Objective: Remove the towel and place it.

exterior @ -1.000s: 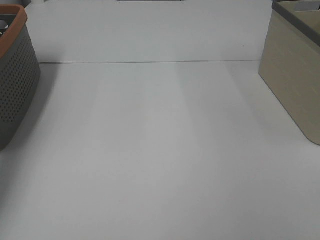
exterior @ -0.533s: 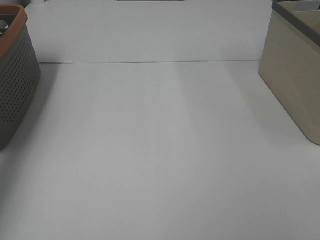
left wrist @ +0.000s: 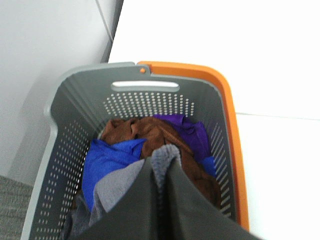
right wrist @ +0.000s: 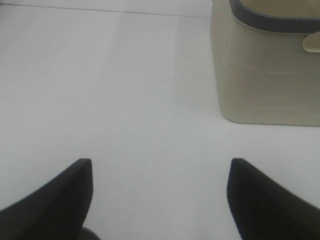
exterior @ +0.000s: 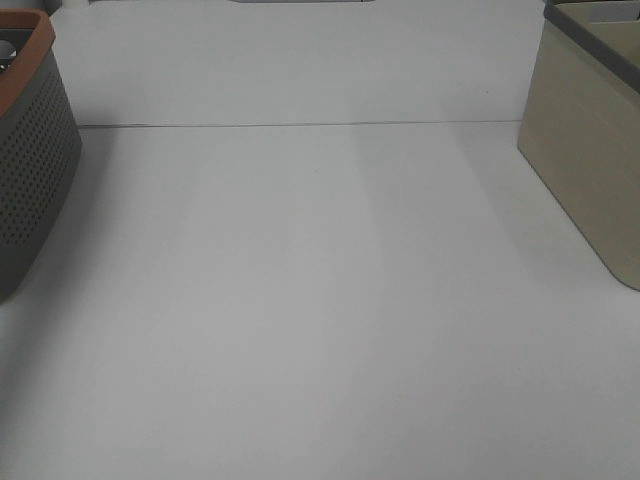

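In the left wrist view my left gripper (left wrist: 160, 167) is down inside a grey perforated laundry basket with an orange rim (left wrist: 232, 130). Its fingers are shut on a fold of the grey towel (left wrist: 164, 154), which lies on top of the pile and runs down to the left (left wrist: 117, 182). Brown (left wrist: 150, 130), blue (left wrist: 107, 157) and purple (left wrist: 192, 132) cloths lie under and around it. My right gripper (right wrist: 160, 180) is open and empty above the white table. Neither gripper shows in the exterior high view.
The basket (exterior: 30, 150) stands at the table's left edge in the exterior high view. A beige bin with a dark rim (exterior: 585, 150) stands at the right, and also shows in the right wrist view (right wrist: 265, 75). A white table (exterior: 320, 300) lies between them.
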